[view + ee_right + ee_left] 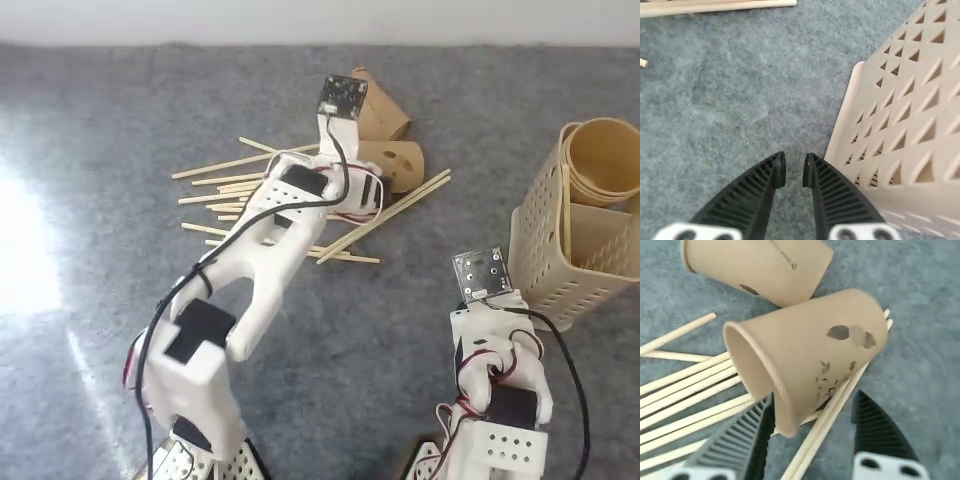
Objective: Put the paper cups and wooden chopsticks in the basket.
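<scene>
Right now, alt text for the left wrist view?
The left arm's open black gripper straddles the rim of a tan paper cup lying on its side across pale wooden chopsticks on a grey textured surface. A second tan paper cup lies on its side beyond.

Tipped paper cup (805, 357) on chopsticks (812, 440), end effector (814, 399) spread astride.

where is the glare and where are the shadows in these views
high view: glare whitens the table at the picture's left edge; left wrist view: the nearer paper cup is dark inside its mouth; right wrist view: even light on the basket, no glare
</scene>
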Controlling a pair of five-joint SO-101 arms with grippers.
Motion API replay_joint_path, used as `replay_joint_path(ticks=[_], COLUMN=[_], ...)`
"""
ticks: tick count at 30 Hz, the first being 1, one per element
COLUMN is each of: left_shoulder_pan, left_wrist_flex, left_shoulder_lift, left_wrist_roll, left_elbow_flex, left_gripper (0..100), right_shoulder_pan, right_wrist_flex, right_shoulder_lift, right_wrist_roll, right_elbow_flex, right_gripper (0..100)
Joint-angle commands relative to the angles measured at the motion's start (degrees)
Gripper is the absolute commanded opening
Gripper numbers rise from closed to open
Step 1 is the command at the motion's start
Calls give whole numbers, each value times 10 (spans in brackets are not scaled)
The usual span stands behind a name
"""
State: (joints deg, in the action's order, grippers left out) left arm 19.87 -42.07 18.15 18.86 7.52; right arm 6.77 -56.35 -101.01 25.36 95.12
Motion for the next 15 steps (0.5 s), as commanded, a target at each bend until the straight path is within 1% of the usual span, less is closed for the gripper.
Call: replay_joint_path(ticks=[1,8,12,15], left_shoulder_pan=[2,2,-1,2], left_wrist_flex=[47,55,59,56], left_shoulder_lift=[34,43,43,42], left_wrist_roll=[5,4,-4,-48], left_elbow_flex=[-27,-36,-48,-54], left_gripper=[210,203,123,66], right_shoulder_pan=[2,2,2,2], right_wrist_flex=[10,27,27,27], right_shoulder_lift=[-2,-2,-2,-2], right_wrist_roll=[-3,-2,-2,-2], right_elbow_flex=[-1,10,11,11], right_gripper=[76,75,75,75])
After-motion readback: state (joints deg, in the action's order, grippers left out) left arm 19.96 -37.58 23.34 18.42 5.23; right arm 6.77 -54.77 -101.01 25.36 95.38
